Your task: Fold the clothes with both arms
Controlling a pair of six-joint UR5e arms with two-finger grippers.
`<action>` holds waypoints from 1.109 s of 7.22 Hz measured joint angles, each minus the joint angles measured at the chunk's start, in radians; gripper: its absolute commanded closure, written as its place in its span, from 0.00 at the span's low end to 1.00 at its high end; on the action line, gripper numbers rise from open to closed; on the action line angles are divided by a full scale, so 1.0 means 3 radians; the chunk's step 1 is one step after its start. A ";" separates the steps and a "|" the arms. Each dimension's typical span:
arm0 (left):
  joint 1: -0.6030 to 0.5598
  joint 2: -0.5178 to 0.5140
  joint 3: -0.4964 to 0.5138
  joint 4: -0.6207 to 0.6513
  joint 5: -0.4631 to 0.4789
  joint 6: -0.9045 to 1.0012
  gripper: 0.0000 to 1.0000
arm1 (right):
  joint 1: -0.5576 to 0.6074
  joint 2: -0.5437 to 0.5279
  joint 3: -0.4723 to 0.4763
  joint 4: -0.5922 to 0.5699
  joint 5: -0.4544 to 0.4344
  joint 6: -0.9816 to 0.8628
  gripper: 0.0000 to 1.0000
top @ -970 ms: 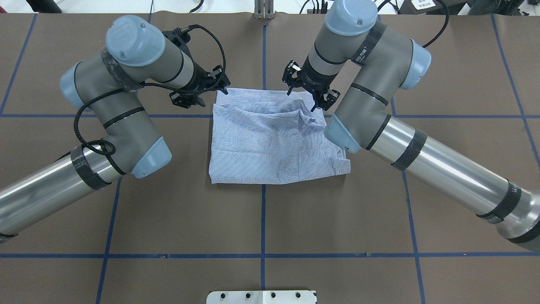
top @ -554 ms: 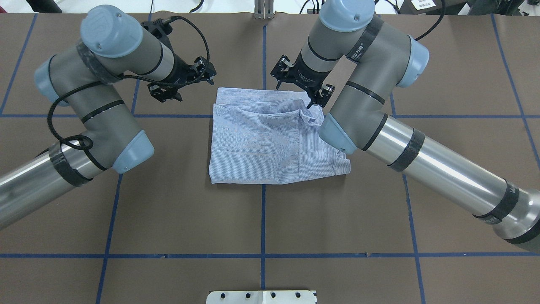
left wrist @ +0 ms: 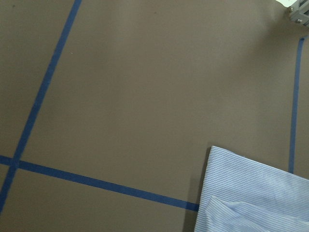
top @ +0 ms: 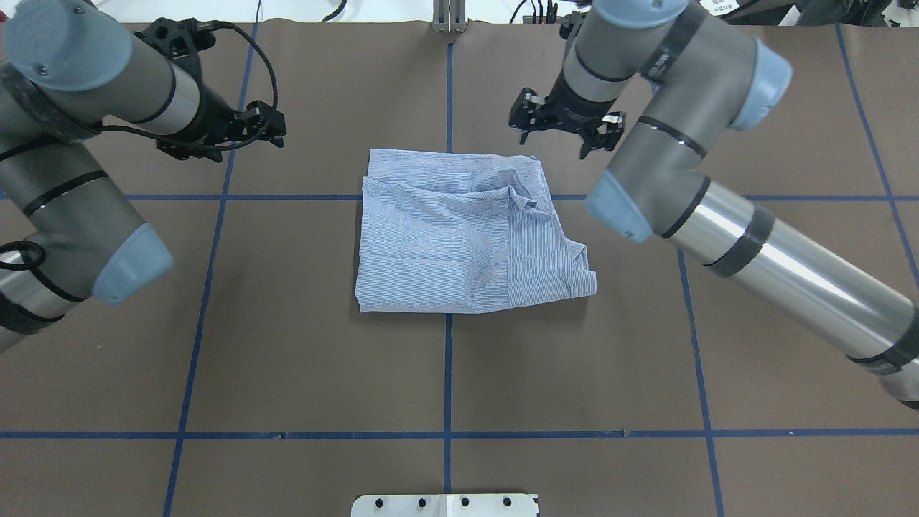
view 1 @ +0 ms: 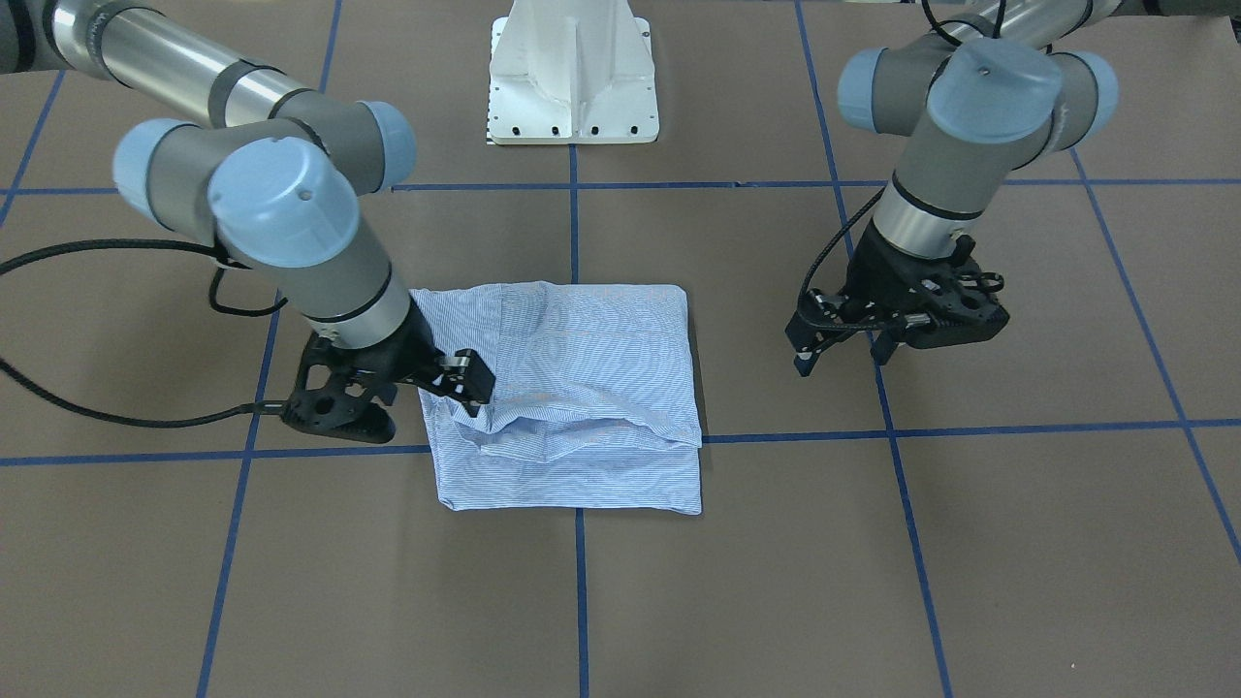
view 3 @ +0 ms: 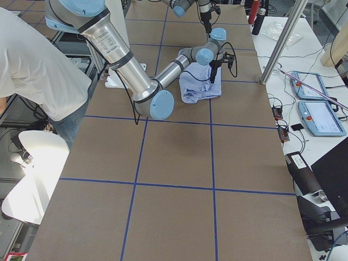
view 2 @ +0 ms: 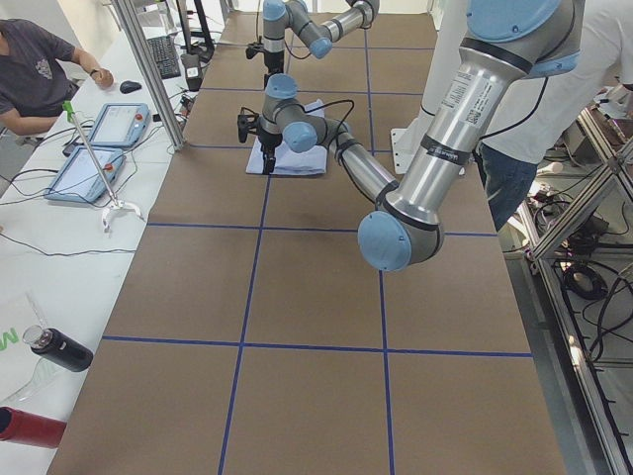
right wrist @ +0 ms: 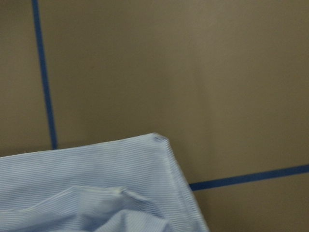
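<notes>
Both pairs of jaws stand apart, holding nothing. The right gripper (top: 553, 138) hangs near the far right corner of the shirt (top: 459, 237). The left gripper (top: 275, 133) is well off its far left corner. The folded shirt lies flat on the table (top: 323, 373), midway between the side edges and nearer the far edge.

Grey tubular left arm (top: 68, 190) and right arm (top: 761, 266) either side of a white pedestal (view 1: 572, 87) with dark screw holes, light-blue round joint caps, polished silver tubes, black bands, black braided cables, black skeletal left claw (top: 276, 131) and right claw (top: 553, 141)
</notes>
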 measured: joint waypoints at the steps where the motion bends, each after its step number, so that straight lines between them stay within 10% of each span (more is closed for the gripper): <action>1: -0.0185 0.0227 -0.0125 0.0005 -0.0101 0.0398 0.00 | 0.0243 -0.0234 0.0179 -0.0185 0.0027 -0.0592 0.00; 8: -0.2000 0.1765 -0.0207 0.0012 -0.0564 0.3830 0.00 | 0.2037 -0.1972 0.0495 -0.0404 0.0645 -0.4024 0.00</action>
